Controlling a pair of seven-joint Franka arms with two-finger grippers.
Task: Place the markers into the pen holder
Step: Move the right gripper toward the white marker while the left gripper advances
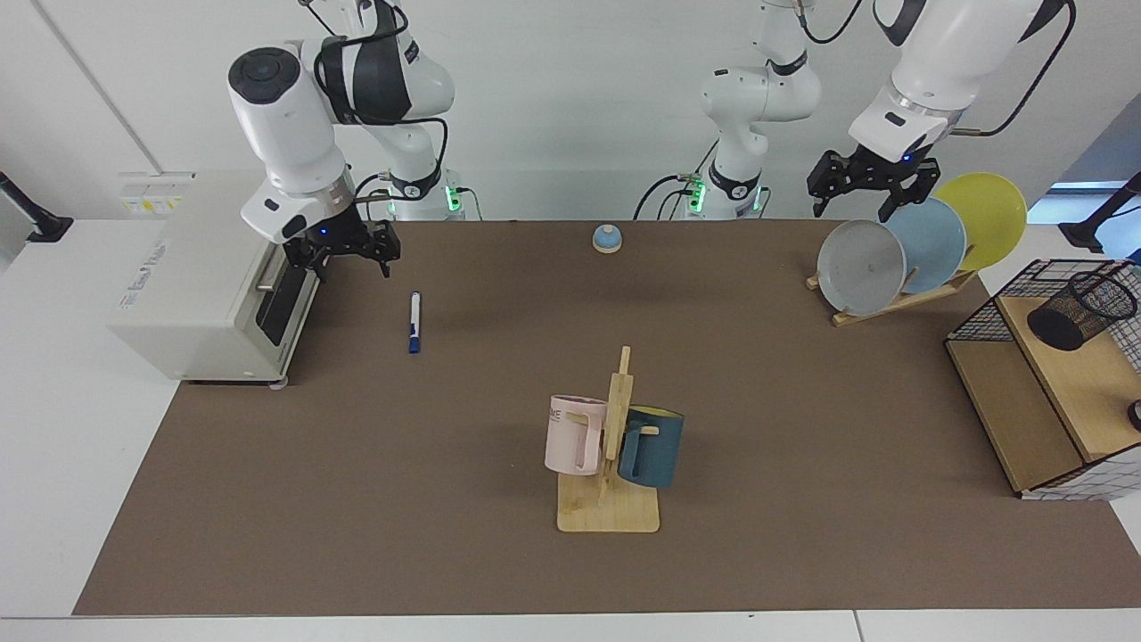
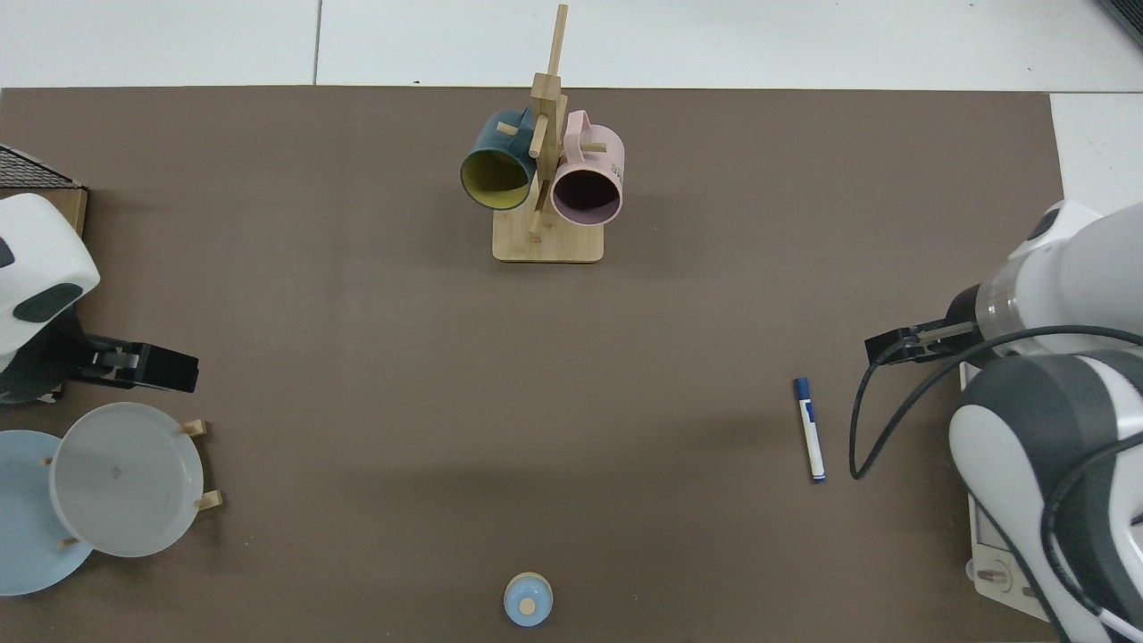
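The marker (image 1: 414,321), white with a dark blue cap, lies flat on the brown mat; in the top view the marker (image 2: 810,429) is at the right. My right gripper (image 1: 346,260) hangs open and empty just beyond the toaster's front, a short way from the marker's far end; seen from above, that right gripper (image 2: 882,346) is beside the cap end. The pen holder (image 1: 1081,310), a black mesh cup, stands upright on the wire rack's wooden shelf. My left gripper (image 1: 854,203) hovers open and empty above the plates, also seen as the left gripper (image 2: 156,371).
A white toaster oven (image 1: 214,285) stands beside the marker. A wooden mug tree (image 1: 611,446) with a pink and a blue mug is mid-table. A plate rack (image 1: 900,250), a blue bell (image 1: 607,238) and the wire-grid rack (image 1: 1025,401) line the far and side edges.
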